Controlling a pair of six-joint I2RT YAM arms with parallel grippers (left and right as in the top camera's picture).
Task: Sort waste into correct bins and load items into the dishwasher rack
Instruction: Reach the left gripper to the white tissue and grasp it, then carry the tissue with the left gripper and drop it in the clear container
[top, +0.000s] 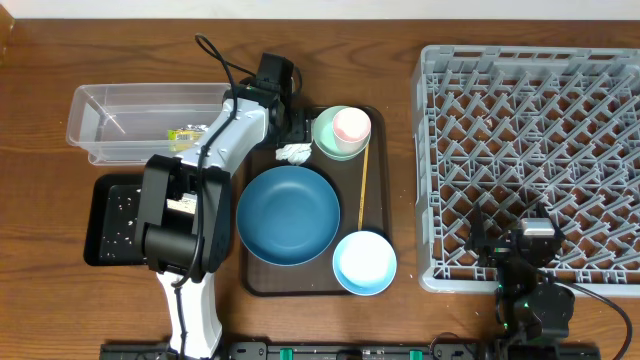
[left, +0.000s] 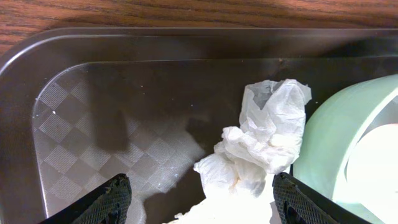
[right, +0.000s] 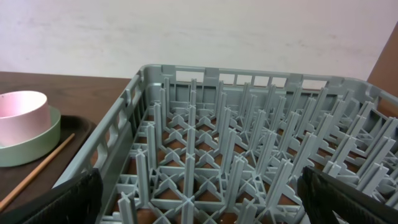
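My left gripper (top: 291, 138) is open over the back of the brown serving tray (top: 262, 280). Its fingers (left: 202, 199) straddle a crumpled white paper wad (left: 261, 143), also in the overhead view (top: 294, 153). Beside the wad is the mint-green bowl (top: 328, 142) with the pale-pink cup (top: 351, 125) in it. The dark-blue dish (top: 288, 214), light-blue bowl (top: 364, 262) and wooden stick (top: 363, 190) lie on the same tray. The clear tub (top: 120, 118) holds the yellow-green wrapper (top: 183, 133). The black tray (top: 92, 220) holds scattered white grains (top: 125, 200). My right gripper (top: 522, 252) is open and empty over the grey rack's (top: 530, 120) near edge.
In the left wrist view the mint-green bowl (left: 336, 143) stands just right of the right finger, and the brown tray's rim (left: 93, 43) runs along the top and left. My left arm covers the black tray's right side. The right wrist view shows the rack's pegs (right: 249, 137).
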